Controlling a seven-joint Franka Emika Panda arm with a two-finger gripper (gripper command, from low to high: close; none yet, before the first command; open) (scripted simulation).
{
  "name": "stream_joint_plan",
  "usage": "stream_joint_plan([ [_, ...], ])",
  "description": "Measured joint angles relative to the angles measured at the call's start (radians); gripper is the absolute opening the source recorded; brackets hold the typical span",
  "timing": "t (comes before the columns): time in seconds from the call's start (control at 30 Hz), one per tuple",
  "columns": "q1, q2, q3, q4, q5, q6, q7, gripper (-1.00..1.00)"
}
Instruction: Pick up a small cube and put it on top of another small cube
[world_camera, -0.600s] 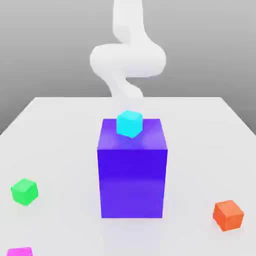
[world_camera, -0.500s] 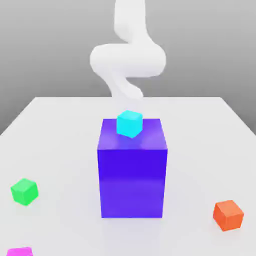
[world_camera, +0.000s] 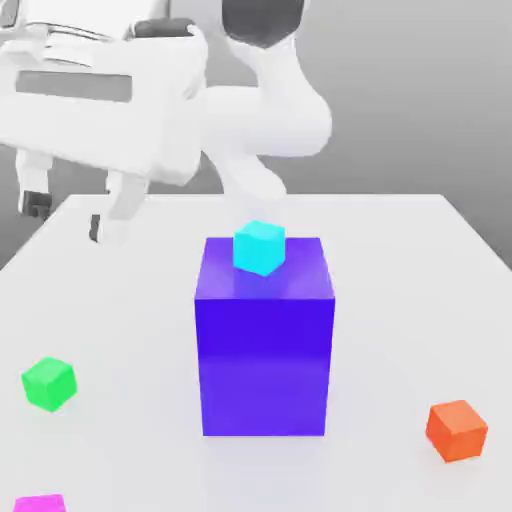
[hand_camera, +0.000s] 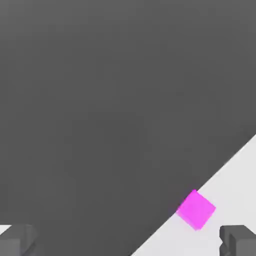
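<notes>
Reaching: judged the step in hand, before any grasp.
Magenta cube: lower left corner, near a tabletop edge in the hand view; likely pick.
Pincer: upper left, fingers apart, empty; next, centre over a cube, then lower.
Orange cube: lower right, open room around.
Green cube: left, well clear.
Blue block: centre, tall, best skirted; cyan cube on top.
Far edge: behind the block.

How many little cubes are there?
4: cyan on the big blue block, green and magenta on the table, orange too. Some may be hidden behind the block.
</notes>
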Motion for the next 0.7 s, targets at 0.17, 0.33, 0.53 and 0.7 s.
stream_joint_plan([
  [0.17,-0.040,0.175,-0.022,0.026,0.010,0.041,0.135,0.00],
  [0.33,-0.066,0.343,-0.049,0.049,0.070,0.087,0.236,0.00],
  [0.53,-0.107,0.542,-0.056,0.082,0.172,0.162,0.308,0.00],
  [0.7,-0.107,0.645,-0.059,0.105,0.173,0.237,0.314,-1.00],
])
